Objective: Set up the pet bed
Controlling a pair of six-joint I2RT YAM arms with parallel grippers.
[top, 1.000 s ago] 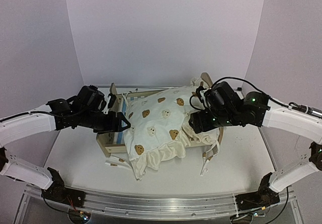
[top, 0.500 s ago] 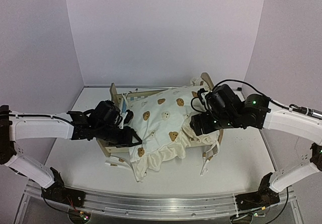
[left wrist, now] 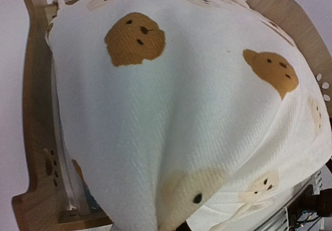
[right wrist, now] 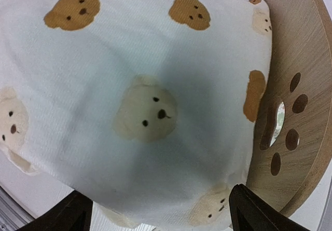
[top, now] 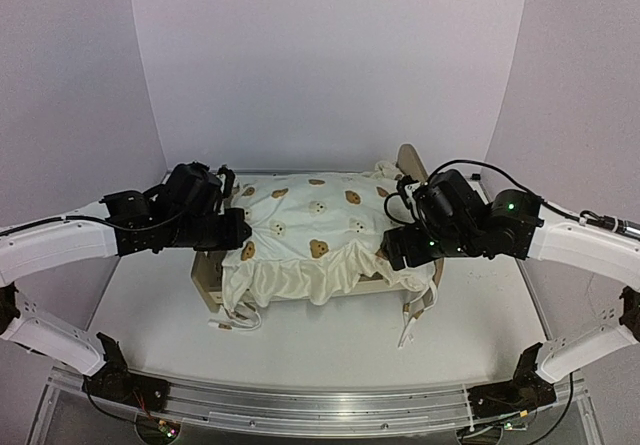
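The pet bed (top: 207,277) stands in the middle of the table (top: 330,335), its tall headboard (right wrist: 298,59) with the paw-print cutout on the right arm's side and its low footboard (left wrist: 36,111) on the left arm's side. Inside the frame, a sliver of the striped mattress (left wrist: 85,202) shows by the footboard. The rest is covered by the cream bear-print quilt (top: 310,227), whose ruffled edge hangs over the bed's near side rail. Pale straps (top: 415,315) dangle onto the table below the headboard end.

On the bed's near side the table top is bare up to the arm bases. Behind the bed the back wall is close.

The left gripper (top: 238,231) sits at the footboard end, closed on the quilt, which tents up towards it. The right gripper (right wrist: 158,210) hovers over the quilt just beside the headboard, fingers (right wrist: 254,213) spread wide and holding nothing.
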